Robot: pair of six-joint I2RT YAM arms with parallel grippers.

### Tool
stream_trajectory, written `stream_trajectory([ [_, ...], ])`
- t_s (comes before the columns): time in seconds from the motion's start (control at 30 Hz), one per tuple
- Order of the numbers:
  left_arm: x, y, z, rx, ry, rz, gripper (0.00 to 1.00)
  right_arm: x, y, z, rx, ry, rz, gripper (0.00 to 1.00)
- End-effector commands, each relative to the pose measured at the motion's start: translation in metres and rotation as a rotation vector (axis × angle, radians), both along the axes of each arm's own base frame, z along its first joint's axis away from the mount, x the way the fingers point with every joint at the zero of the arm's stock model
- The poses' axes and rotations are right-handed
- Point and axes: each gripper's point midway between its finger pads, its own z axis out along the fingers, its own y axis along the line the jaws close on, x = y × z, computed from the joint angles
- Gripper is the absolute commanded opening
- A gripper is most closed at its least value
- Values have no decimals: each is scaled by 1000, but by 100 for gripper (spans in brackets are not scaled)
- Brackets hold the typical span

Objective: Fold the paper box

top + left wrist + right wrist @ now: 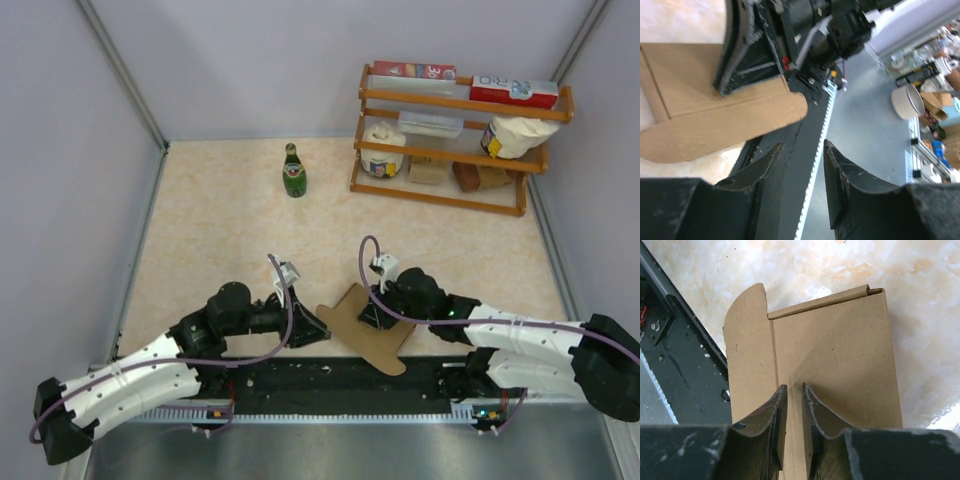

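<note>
The paper box (352, 318) is a plain brown cardboard sheet with a rounded flap, lying tilted at the table's near edge between my arms. My right gripper (374, 312) is on its middle. In the right wrist view its fingers (812, 405) stand almost together with a strip of cardboard (840, 350) between them, beside a crease. My left gripper (318, 326) is just left of the sheet. In the left wrist view it (804, 145) is open and empty, near the rounded flap (715, 125) and not touching it.
A green bottle (293, 171) stands at the back middle. A wooden rack (460, 100) with cartons and jars is at the back right. A black strip with a white toothed edge (300, 378) runs along the near edge, partly under the flap (810, 150).
</note>
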Motion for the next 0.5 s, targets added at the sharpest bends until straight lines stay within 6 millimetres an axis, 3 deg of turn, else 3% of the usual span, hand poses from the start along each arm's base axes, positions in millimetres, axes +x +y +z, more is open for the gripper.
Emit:
stream_trajectory([
  [0.0, 35, -6, 12, 21, -66, 151, 40, 2, -5, -7, -56, -9, -20, 18],
  [0.07, 51, -7, 9, 54, -81, 216, 41, 6, -7, 1, -61, -23, -38, 19],
  [0.2, 87, -5, -5, 164, -97, 370, 44, 17, -18, 39, -42, -88, -123, 22],
  [0.33, 122, -7, -10, 232, -103, 462, 47, 28, -53, 74, -60, -89, -337, 23],
  [0.37, 133, -5, -9, 240, -91, 485, 47, 28, -63, 77, -77, -69, -392, 23],
  [0.47, 165, 1, -21, 283, -16, 523, 44, 13, -103, 60, -205, 93, -595, 25],
])
